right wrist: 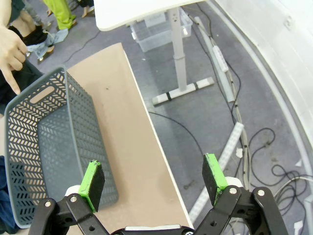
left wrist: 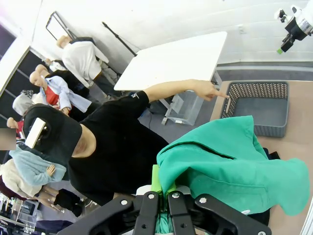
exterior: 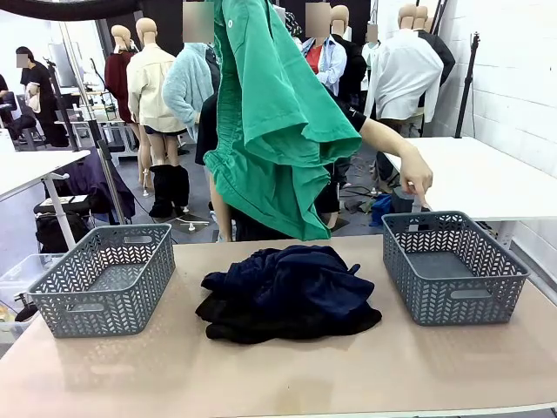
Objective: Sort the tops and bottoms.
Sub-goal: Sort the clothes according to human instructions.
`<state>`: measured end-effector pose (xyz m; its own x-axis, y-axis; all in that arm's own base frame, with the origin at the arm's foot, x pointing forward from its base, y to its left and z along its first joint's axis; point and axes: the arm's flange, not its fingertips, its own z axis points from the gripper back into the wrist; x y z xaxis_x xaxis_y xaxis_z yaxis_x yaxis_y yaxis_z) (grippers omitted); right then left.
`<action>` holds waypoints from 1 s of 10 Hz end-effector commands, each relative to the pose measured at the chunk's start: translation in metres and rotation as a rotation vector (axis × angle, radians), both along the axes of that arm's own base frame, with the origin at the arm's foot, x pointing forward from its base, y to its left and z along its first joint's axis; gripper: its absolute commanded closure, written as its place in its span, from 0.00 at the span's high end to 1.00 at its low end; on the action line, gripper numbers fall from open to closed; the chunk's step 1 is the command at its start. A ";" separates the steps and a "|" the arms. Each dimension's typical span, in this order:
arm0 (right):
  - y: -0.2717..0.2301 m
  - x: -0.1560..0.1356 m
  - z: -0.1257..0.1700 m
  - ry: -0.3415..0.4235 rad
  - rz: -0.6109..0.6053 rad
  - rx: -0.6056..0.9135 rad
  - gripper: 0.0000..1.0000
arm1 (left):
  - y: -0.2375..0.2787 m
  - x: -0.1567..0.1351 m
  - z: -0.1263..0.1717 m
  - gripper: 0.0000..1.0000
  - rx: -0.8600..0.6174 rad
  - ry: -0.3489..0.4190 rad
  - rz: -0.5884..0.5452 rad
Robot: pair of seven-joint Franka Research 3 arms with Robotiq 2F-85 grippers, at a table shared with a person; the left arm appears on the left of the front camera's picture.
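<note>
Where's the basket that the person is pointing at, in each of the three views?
Front: the basket sits at right on the table.
Left wrist: basket at upper right, above the green shorts.
Right wrist: basket at left, along the table edge.
Shared landmark: the person's hand, pointing at the basket's rim.

The left gripper (left wrist: 163, 185) is clamped tight, its green pads (left wrist: 156, 177) pressed together on a fold of the green shorts (left wrist: 230, 161), which bunches just ahead of its fingertips. The right gripper (right wrist: 153, 175) points steeply downward, its two fingers spread wide apart.
</note>
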<state>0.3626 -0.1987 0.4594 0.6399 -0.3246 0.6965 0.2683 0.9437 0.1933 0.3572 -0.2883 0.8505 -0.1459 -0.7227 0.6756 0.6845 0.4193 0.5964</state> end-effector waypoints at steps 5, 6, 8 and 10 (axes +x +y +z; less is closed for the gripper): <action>-0.002 0.000 -0.003 0.001 0.009 0.004 1.00 | -0.032 0.016 0.003 0.00 -0.057 -0.049 -0.095; -0.002 0.000 -0.003 0.001 0.009 0.004 1.00 | -0.054 0.027 0.005 0.00 -0.092 -0.053 -0.183; -0.002 0.000 -0.003 0.001 0.009 0.004 1.00 | -0.108 0.055 0.007 0.00 -0.154 -0.043 -0.288; -0.002 0.000 -0.003 0.001 0.009 0.004 1.00 | -0.176 0.097 0.000 0.00 -0.164 -0.048 -0.376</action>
<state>0.3628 -0.1979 0.4597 0.6403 -0.3226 0.6971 0.2668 0.9444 0.1921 0.4190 -0.4418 0.8254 -0.3635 -0.5372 0.7611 0.7789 0.2729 0.5647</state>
